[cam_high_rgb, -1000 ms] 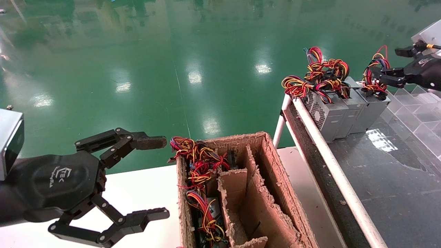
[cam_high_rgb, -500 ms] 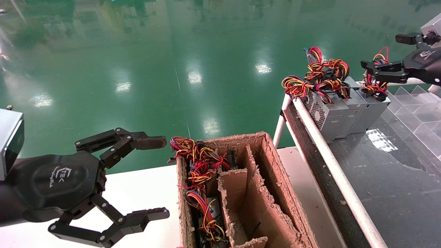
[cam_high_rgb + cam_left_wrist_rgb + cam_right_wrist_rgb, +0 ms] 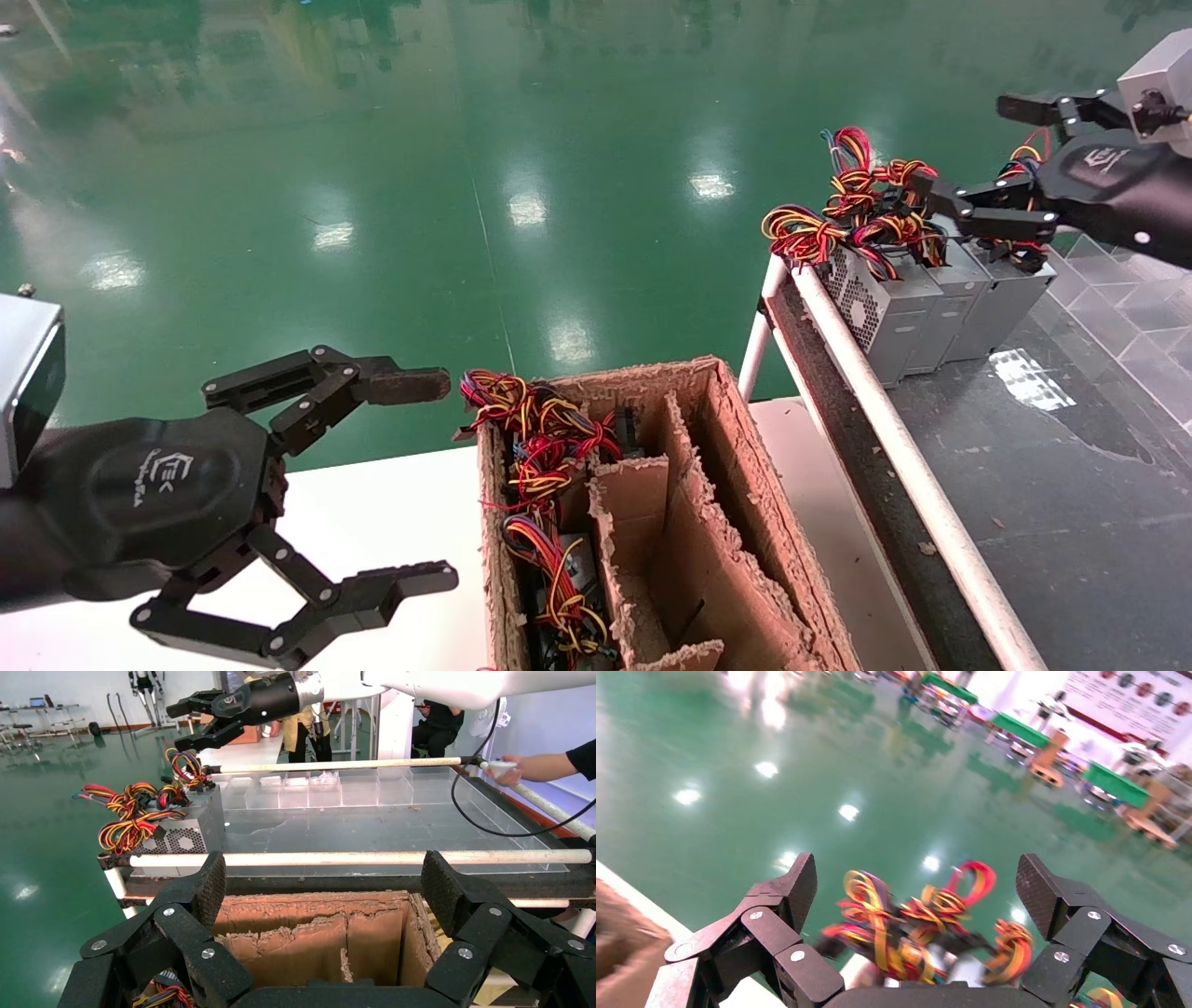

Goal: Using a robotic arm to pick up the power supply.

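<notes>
Gaping right pincer point(image 3: 964, 158) hovers above the power supplies' point(image 3: 931, 298) wires point(image 3: 861, 210) — apart.

Factory hall — glossy green floor point(image 3: 372, 186) (distant workbenches point(image 3: 1025, 731)).

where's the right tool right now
In the head view the right tool is at the far right, open and empty, above the wire bundles of the grey power supplies standing in a row on the dark bench.
</notes>
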`<state>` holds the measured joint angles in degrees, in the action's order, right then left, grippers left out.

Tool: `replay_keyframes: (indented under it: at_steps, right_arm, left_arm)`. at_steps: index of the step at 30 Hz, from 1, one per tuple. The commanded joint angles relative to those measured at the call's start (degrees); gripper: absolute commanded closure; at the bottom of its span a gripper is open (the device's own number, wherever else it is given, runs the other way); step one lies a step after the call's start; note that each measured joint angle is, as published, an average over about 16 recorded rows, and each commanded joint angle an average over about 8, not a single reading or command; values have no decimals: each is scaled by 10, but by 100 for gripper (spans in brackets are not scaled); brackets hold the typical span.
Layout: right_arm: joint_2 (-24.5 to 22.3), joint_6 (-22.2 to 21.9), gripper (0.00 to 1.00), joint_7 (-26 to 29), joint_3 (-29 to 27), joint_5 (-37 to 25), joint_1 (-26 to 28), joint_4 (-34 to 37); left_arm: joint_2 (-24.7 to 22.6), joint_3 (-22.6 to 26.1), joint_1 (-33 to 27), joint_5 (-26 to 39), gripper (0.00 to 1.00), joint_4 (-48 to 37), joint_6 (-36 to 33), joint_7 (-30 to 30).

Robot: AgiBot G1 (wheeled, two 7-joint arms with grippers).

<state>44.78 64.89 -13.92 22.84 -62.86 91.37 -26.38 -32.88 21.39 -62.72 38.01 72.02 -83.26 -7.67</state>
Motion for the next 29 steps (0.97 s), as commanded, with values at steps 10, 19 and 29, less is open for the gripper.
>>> replay_keyframes:
  at_steps: [10,19,29]
  right_arm:
    - [-27,57,0,68,-19,58,-82,-130]
    - [-49,104,0,123,-34,105,-149,-236]
    - [-69,148,0,176,-49,149,-212,-336]
  left_arm:
    - [0,0,0,0,0,0,0,0]
    - [0,0,0,0,0,0,0,0]
    - [0,0,0,0,0,0,0,0]
